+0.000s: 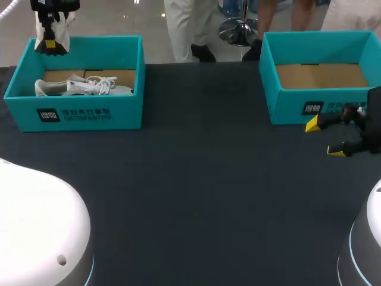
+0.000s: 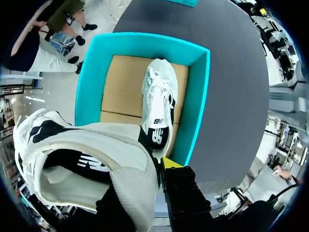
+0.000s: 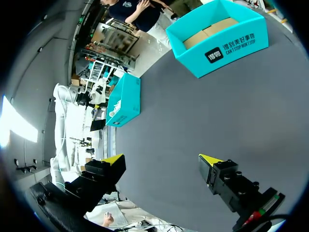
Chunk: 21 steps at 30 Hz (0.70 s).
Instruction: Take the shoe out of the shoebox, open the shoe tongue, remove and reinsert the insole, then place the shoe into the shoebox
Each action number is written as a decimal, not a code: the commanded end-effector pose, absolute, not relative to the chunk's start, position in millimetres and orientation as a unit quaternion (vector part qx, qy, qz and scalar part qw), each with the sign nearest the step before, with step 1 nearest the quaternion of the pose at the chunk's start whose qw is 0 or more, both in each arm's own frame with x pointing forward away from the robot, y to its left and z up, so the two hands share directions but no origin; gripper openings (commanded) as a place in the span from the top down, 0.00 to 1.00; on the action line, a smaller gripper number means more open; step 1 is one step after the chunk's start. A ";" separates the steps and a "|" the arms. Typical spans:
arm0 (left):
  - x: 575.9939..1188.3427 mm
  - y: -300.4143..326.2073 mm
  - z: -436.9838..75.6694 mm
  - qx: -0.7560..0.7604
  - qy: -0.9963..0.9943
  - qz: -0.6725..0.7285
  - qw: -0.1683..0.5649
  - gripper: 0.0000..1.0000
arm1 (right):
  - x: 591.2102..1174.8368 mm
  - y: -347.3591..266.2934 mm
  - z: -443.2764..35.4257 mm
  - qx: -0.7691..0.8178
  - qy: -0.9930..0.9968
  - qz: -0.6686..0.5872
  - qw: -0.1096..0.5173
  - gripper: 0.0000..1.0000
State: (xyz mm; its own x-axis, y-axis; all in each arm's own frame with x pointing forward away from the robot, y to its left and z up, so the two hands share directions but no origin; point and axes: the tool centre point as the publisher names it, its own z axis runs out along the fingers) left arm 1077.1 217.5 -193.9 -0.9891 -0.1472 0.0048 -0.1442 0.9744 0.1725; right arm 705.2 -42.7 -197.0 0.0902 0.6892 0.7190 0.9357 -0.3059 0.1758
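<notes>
My left gripper (image 1: pixel 50 44) hangs above the back left corner of the left teal shoebox (image 1: pixel 77 116), shut on a white shoe with black side panels (image 2: pixel 82 166). In the left wrist view this held shoe fills the space by the gripper (image 2: pixel 161 166) and hides one finger. In the head view the held shoe (image 1: pixel 52 31) shows only as a small white shape. A second white shoe (image 1: pixel 80 86) (image 2: pixel 158 104) sits upright on the cardboard floor of that box (image 2: pixel 89 77). My right gripper (image 1: pixel 324 138) (image 3: pixel 161 159) hovers open in front of the right box, with nothing between its fingers.
A second teal shoebox (image 1: pixel 309 107) (image 3: pixel 227 48) stands at the back right with only its cardboard floor showing. The dark table (image 1: pixel 196 179) stretches between the two boxes. The left box (image 3: pixel 124 99) also shows far ahead of the right gripper.
</notes>
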 end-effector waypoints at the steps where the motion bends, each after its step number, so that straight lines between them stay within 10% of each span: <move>1: 1077.0 226.0 -193.0 0.013 -0.997 -0.077 0.010 1.00 | 704.4 -42.5 -197.1 -0.720 -0.565 -0.368 0.166 0.00; 21: 1104.1 260.5 -189.3 -0.172 -0.981 -0.075 0.045 1.00 | 704.4 -42.5 -197.1 -0.720 -0.565 -0.368 0.166 0.00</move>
